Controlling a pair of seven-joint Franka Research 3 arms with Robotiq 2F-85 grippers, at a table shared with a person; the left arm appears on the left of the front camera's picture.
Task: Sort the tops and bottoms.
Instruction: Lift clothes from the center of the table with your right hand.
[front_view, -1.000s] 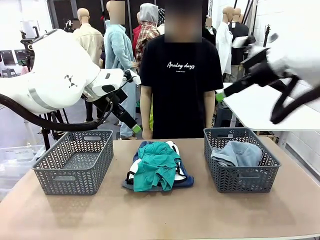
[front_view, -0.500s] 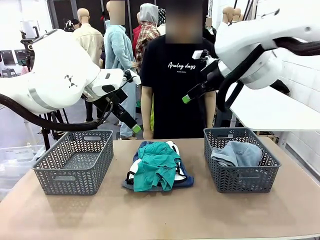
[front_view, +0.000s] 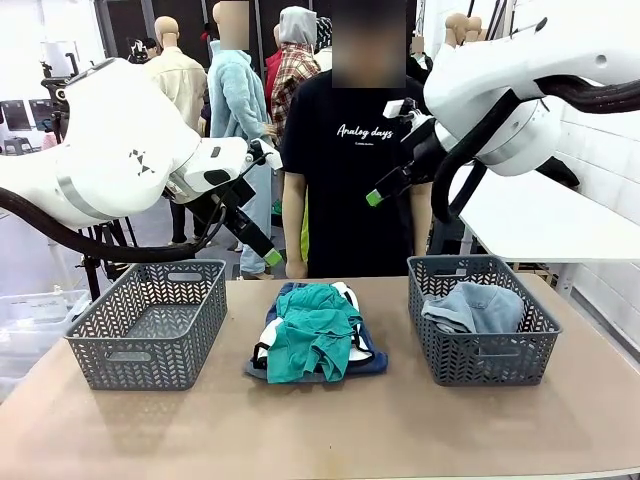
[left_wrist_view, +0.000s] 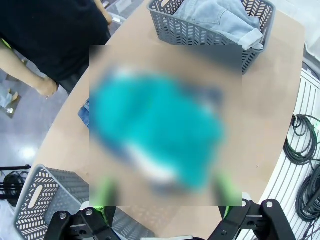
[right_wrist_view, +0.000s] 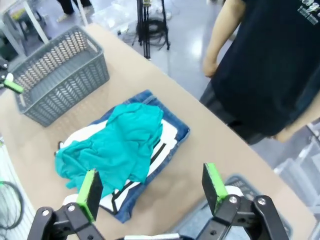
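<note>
While the teal top (front_view: 312, 340) lies heaped over the bottoms (front_view: 376, 362) on the worktop (front_view: 400, 430), both pairs of jaws hang wide and empty, at eleven and one o'clock above them.

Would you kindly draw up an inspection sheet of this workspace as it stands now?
Surface: brown table, one garment pile at its middle, between two grey baskets.
Job's things: teal top lies over white shorts and blue denim shorts; faded denim sits in the right basket; left basket is empty.
Clutter: nothing seen.
Grippers: left pincer and right pincer are open, raised above the table, holding nothing.
Cables: black coils on the floor beside the table.
Surroundings: person in a black T-shirt at the far edge.
</note>
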